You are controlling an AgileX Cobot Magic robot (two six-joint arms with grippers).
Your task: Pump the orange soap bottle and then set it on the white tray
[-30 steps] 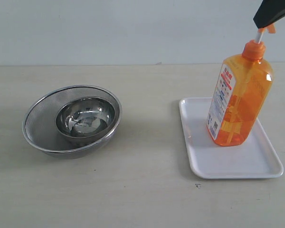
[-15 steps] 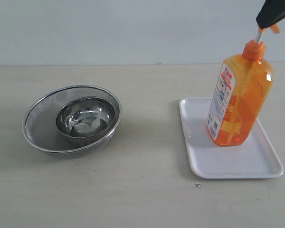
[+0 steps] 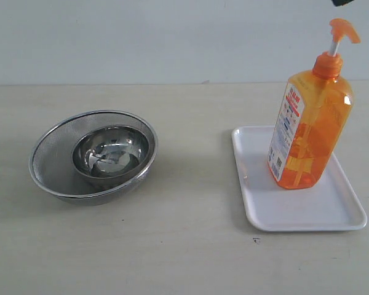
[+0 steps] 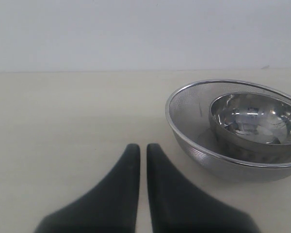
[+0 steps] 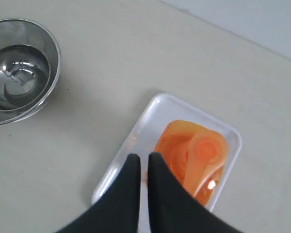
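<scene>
Lifted off orange soap bottle [image 3: 310,135], right fingers [image 5: 127,194] pressed together, left fingers [image 4: 120,194] likewise, white tray [image 3: 295,212] beneath

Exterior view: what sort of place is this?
Probably a staged test bench, not a kitchen: plain beige table, blank wall, steel bowl in a mesh strainer, orange soap bottle on the white tray.

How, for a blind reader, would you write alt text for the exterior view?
An orange soap bottle stands upright on a white tray at right. At left, a steel bowl sits inside a mesh strainer.
</scene>
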